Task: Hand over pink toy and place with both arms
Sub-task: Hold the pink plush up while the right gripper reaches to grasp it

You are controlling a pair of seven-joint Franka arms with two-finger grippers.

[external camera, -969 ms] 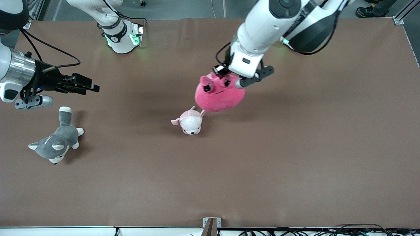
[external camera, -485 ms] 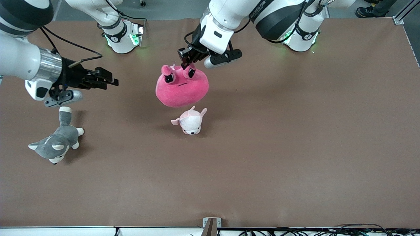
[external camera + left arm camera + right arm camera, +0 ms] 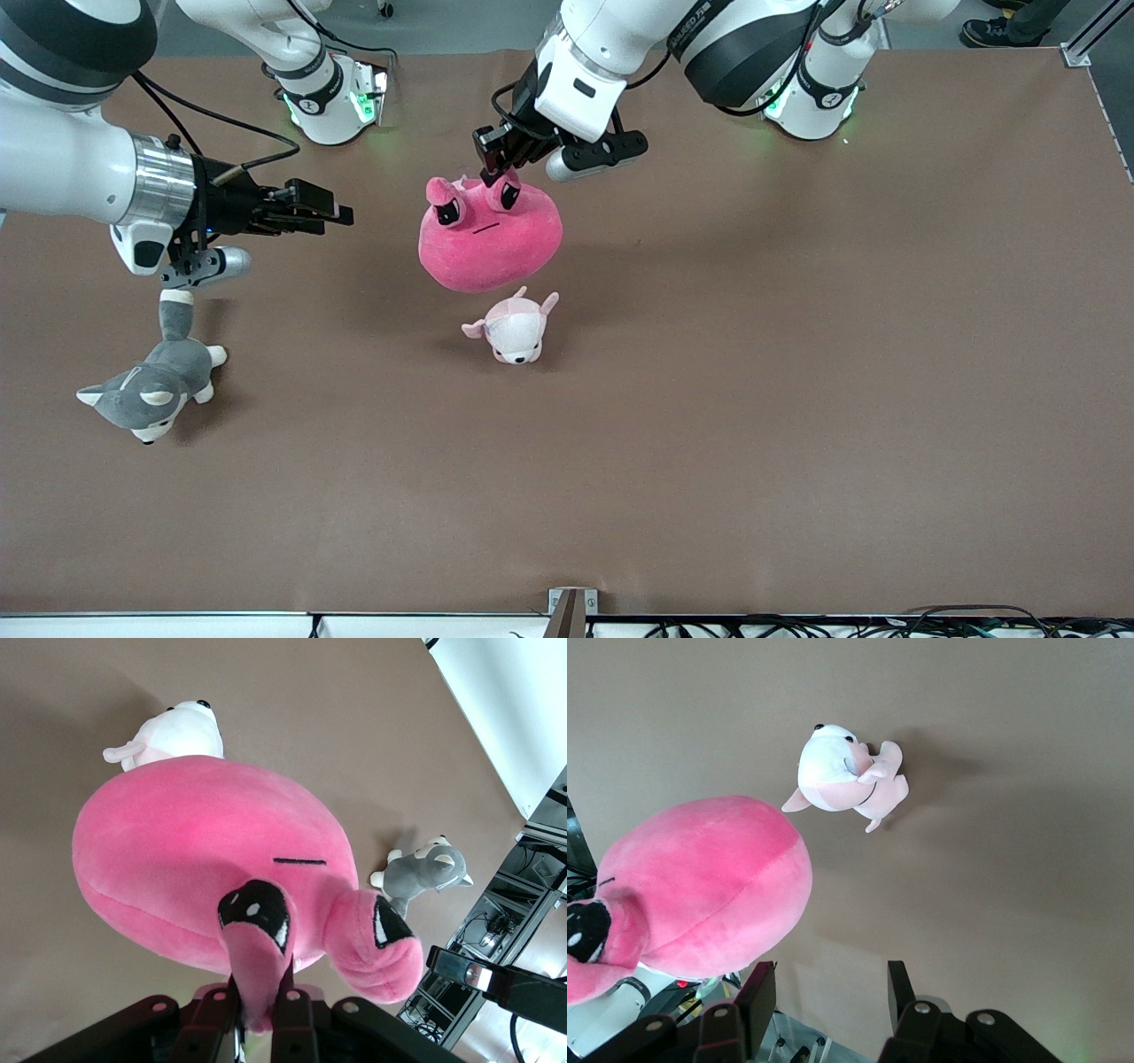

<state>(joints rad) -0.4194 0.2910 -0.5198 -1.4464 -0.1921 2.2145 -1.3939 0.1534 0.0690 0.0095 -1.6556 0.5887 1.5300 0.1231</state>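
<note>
Two arms share this handover, and the pink toy hangs in the upper middle of the front view, clear of the table. The left gripper, just above it in that view, is clamped tight on one of the toy's stalks (the left wrist view shows the fingers pinching that stalk at its tip). The toy's body dangles below the pinch, over the table just above the small pale plush.

The right gripper sits at the upper left of the front view, pointing toward the toy but well apart from it. Its fingers stand apart with nothing between them, and the toy's rounded flank fills the left of the right wrist view.

The step in hand looks like the receiving approach. To do it well, the right gripper should probably come in level and aim for the broad body below the stalks, since the plush will squash and needs a deep bite. The left should let go only once that grip is firm. The grey plush at the lower left lies out of the way.
</note>
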